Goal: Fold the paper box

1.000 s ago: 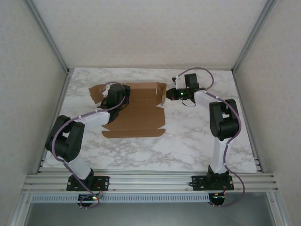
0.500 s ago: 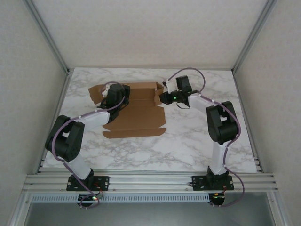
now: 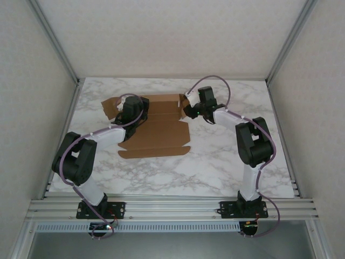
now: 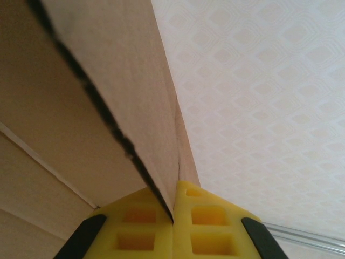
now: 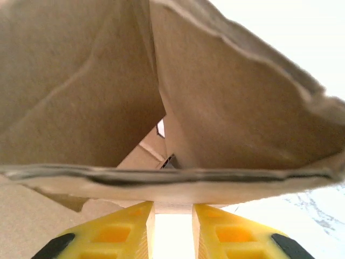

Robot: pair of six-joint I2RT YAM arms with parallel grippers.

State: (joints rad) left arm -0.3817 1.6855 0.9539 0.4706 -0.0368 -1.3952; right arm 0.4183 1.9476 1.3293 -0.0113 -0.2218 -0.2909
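The paper box (image 3: 161, 132) lies as a brown cardboard sheet at the back left of the marble table, with its back and side walls partly raised. My left gripper (image 3: 131, 112) is at the box's left end. In the left wrist view its yellow pads (image 4: 143, 226) are pressed together on a raised cardboard wall (image 4: 124, 81), so it is shut on the box. My right gripper (image 3: 187, 112) is at the box's right end flap. In the right wrist view it (image 5: 173, 208) stands open, and the flap's thick edge (image 5: 172, 181) runs across just beyond its fingertips.
The marble table (image 3: 232, 156) has free room to the right of and in front of the box. White enclosure walls and aluminium posts (image 3: 283, 48) close in the sides and back. A metal rail (image 3: 172, 208) runs along the near edge.
My right gripper has moved left, up to the box's right end flap, which now stands more upright. The left arm and its hold have not changed.
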